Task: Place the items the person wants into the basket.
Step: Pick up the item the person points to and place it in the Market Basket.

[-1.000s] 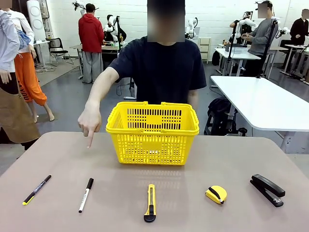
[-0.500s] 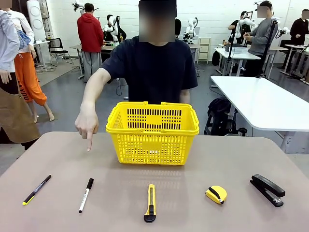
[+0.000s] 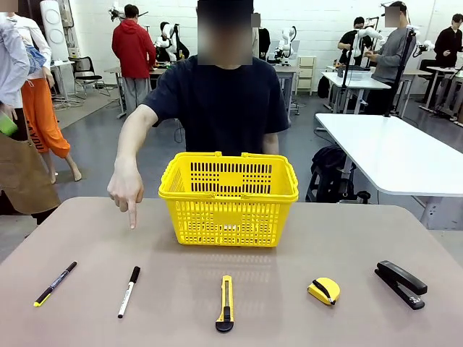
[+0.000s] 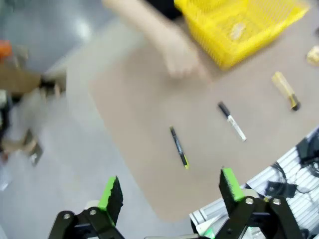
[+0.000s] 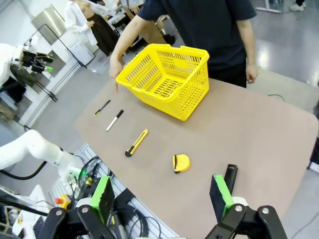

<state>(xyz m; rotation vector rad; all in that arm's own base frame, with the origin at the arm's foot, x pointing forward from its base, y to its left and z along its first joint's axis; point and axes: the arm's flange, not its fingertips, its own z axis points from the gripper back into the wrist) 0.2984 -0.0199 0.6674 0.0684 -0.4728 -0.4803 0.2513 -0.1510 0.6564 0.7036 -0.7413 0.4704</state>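
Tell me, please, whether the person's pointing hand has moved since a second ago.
Yes: the person's hand has drifted slightly to picture left, away from the yellow basket, with its finger pointing down as before.

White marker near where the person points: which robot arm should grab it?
Probably left. The white marker lies left on the table, near the person's pointing hand; the open left gripper looks over that side, while the open right gripper hangs over the stapler end.

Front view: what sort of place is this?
Probably a robotics lab or workshop hall: white worktables on a grey floor, people standing at them in the background, and cable bundles beside our table.
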